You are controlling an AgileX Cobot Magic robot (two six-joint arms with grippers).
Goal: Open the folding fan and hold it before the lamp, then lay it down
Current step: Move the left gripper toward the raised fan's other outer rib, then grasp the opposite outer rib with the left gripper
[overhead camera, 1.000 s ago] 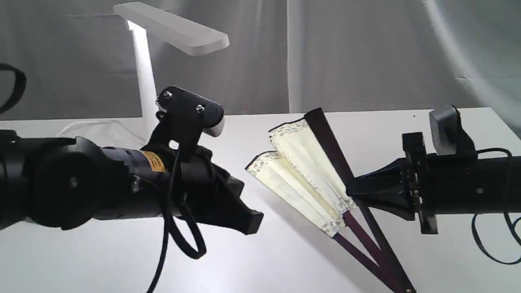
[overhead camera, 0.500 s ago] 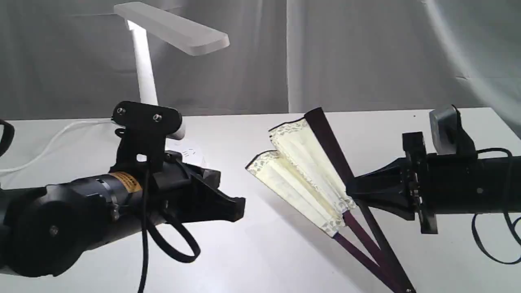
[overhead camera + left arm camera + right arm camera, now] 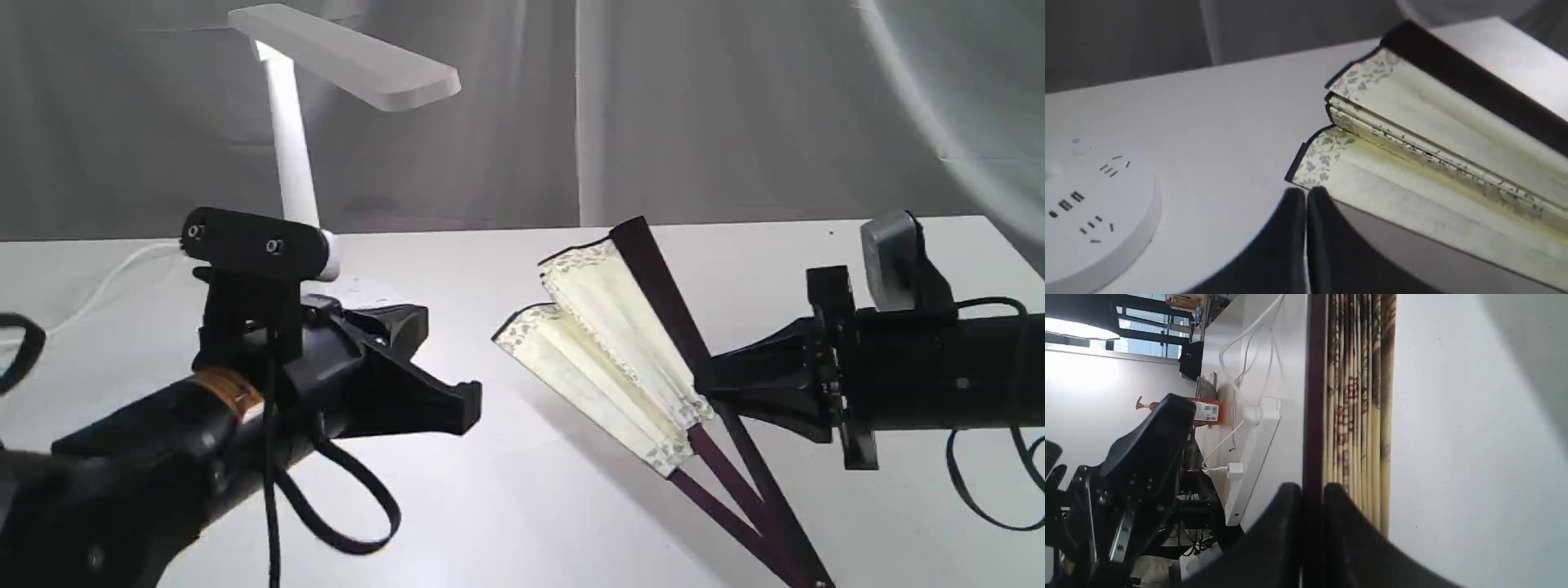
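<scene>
The folding fan is partly spread, its cream pleats tilted up to the left and its maroon ribs running down to the pivot at the bottom right. My right gripper is shut on the fan's dark upper guard. In the right wrist view the pleats show calligraphy. My left gripper is shut on nothing and stays apart from the fan, to its left. Its tips lie just off the fan's lower floral corner. The lamp stands at the back left, lit.
The lamp's round base with sockets sits on the white table behind my left arm, and its white cord trails left. A white power strip lies along the table's edge. Grey curtains hang behind.
My left arm has pulled back to the left and turned, partly hiding the lamp's stem. The fan and my right gripper have held still.
</scene>
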